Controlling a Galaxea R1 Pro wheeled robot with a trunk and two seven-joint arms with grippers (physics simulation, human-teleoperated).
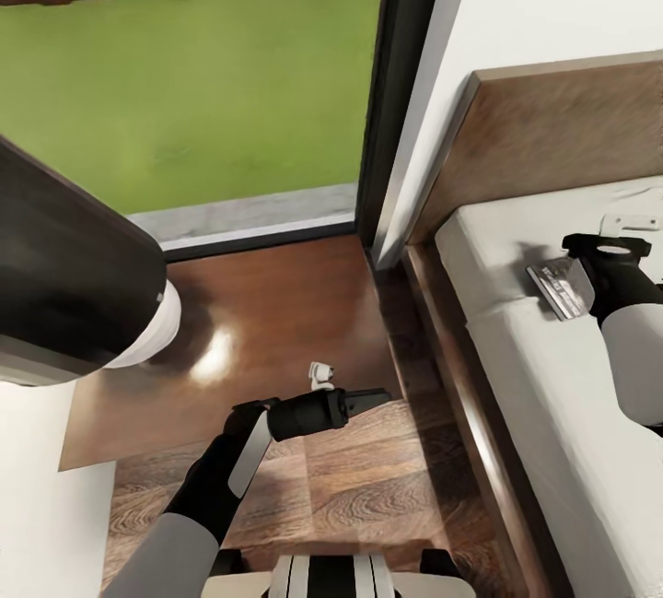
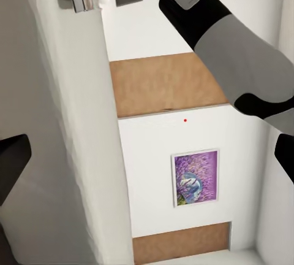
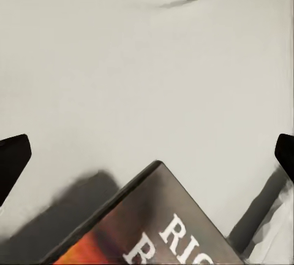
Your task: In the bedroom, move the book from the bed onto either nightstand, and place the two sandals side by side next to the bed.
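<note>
My right gripper (image 1: 564, 277) sits at the right edge of the head frame, over the pale mattress of the bed (image 1: 516, 340), with the book (image 1: 559, 289) directly under its fingers. In the right wrist view the book (image 3: 153, 222) fills the lower centre, one corner raised and casting a shadow on the mattress, orange and white lettering readable on its dark cover. Both fingertips (image 3: 12, 161) stand wide at the frame's edges, clear of the cover, so the jaws are spread and nothing is held yet; I judge this the approach for the pick. The tilt of the book suits an edge grasp, since a flat thin cover would give the fingers little to bite. My left gripper (image 1: 368, 395) waits low in the centre of the head frame, above the plank floor (image 1: 368, 487), pointing toward the bed frame; whether it is open I cannot tell. The glossy nightstand (image 1: 267, 322) lies just beside the bed, below the window (image 1: 184, 73), a short carry for the book. No sandals in sight.
</note>
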